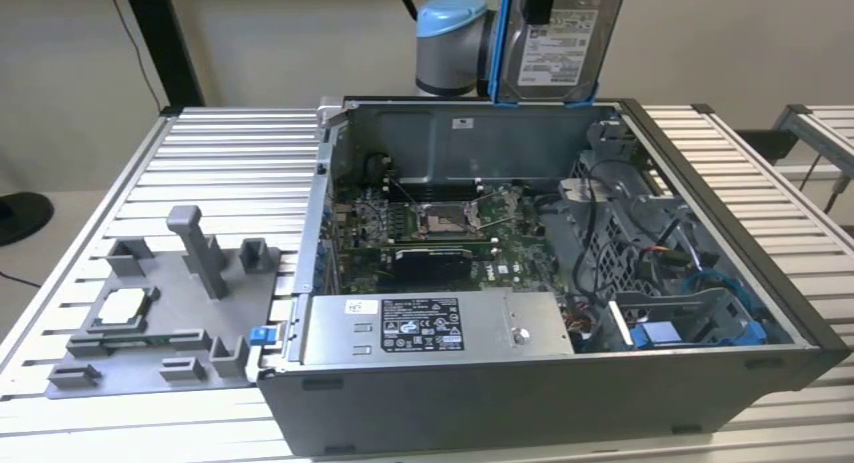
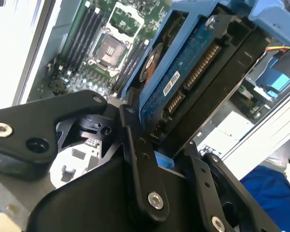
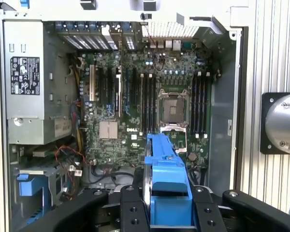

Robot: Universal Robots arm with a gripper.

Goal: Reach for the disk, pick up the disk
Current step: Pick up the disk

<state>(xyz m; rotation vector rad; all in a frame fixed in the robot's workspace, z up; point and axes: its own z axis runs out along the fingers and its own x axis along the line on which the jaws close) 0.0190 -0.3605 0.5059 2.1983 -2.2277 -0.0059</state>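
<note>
Exterior view: the disk (image 1: 563, 38) hangs upright in the air, clear above the rear wall of the one open computer case (image 1: 534, 423), with free room all around it. In both wrist views the gripper (image 3: 168, 212) has its jaws clamped on the disk's blue bracket, the motherboard (image 3: 150, 101) well below. One grey fixture tray (image 1: 147, 323) lies on the slatted table (image 1: 227, 143) beside the case.

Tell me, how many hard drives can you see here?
1: the disk in its blue bracket, held by the gripper above the open computer case. More may be hidden in the case's drive bays.
</note>
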